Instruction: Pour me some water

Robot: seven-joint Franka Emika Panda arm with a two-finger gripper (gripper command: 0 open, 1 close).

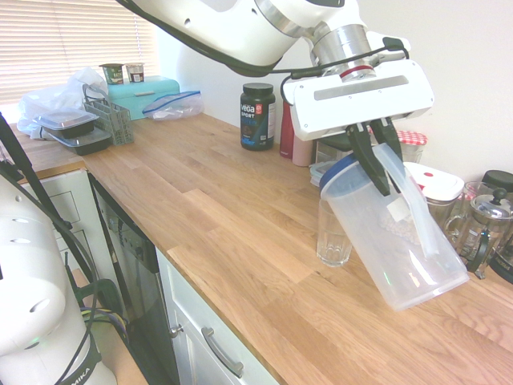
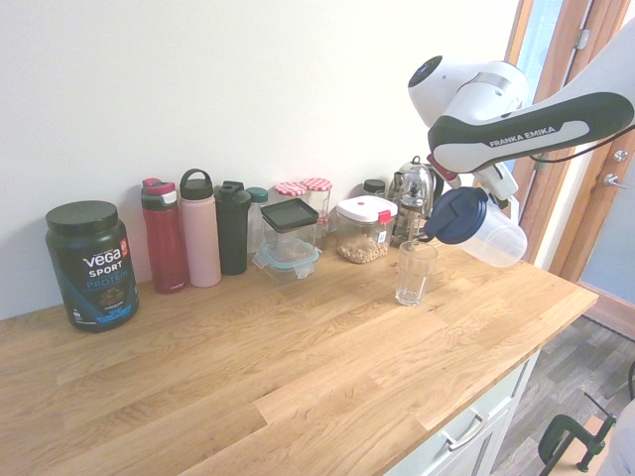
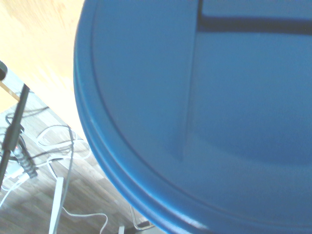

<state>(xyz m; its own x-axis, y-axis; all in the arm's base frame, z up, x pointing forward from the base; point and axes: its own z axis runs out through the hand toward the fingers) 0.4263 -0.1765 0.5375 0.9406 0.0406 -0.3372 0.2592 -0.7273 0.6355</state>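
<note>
My gripper (image 1: 383,180) is shut on the handle of a clear plastic pitcher (image 1: 401,241) with a blue lid (image 1: 341,172). The pitcher is tilted steeply, its lid end lowered over the rim of a clear drinking glass (image 1: 333,237) standing on the wooden counter (image 1: 232,224). In the second exterior view the pitcher (image 2: 493,238) hangs just right of the glass (image 2: 414,273), its lid (image 2: 456,215) facing the glass. I see no water stream, and the glass looks empty. The blue lid (image 3: 195,122) fills the wrist view.
Behind the glass stand a white-lidded food container (image 2: 362,230), jars, a French press (image 1: 485,224) and several bottles (image 2: 198,228). A black Vega tub (image 1: 257,116) sits by the wall. A teal box (image 1: 148,92) and trays lie far left. The counter's front edge (image 1: 240,337) is close.
</note>
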